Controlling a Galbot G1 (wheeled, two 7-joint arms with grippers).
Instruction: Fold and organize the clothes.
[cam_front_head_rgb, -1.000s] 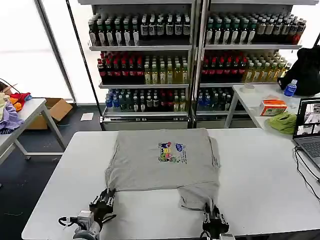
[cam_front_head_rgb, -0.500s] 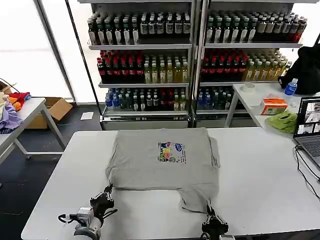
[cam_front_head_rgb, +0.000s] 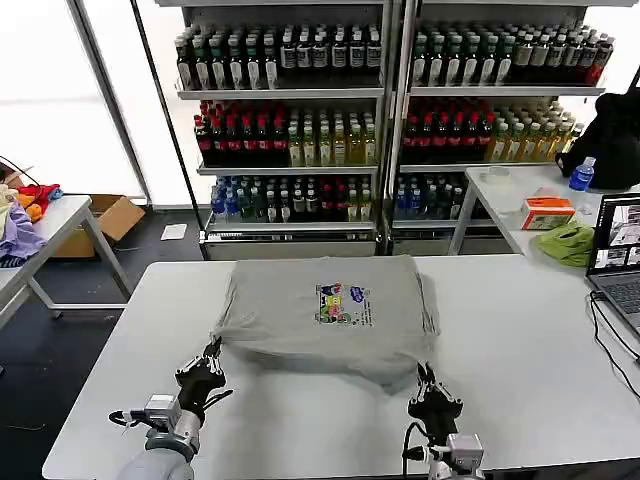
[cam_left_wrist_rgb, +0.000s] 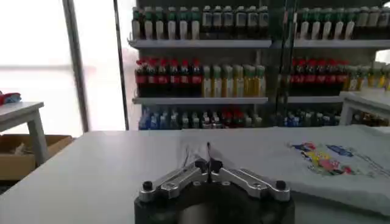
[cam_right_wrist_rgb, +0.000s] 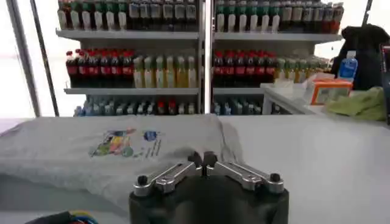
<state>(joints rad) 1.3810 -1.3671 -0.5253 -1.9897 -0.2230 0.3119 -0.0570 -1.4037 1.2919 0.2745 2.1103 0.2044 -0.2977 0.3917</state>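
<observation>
Claws first: the left claw sits at about 7 o'clock off the grey T-shirt, its jaws pinched together on the shirt's near-left corner. The right claw, at about 5 o'clock, is likewise closed on the near-right hem. The shirt lies mid-counter, folded into a rough rectangle, graphic up. Likely trouble: the near edge looks puffy, so a closed claw pulling too far could drag the fold open.
</observation>
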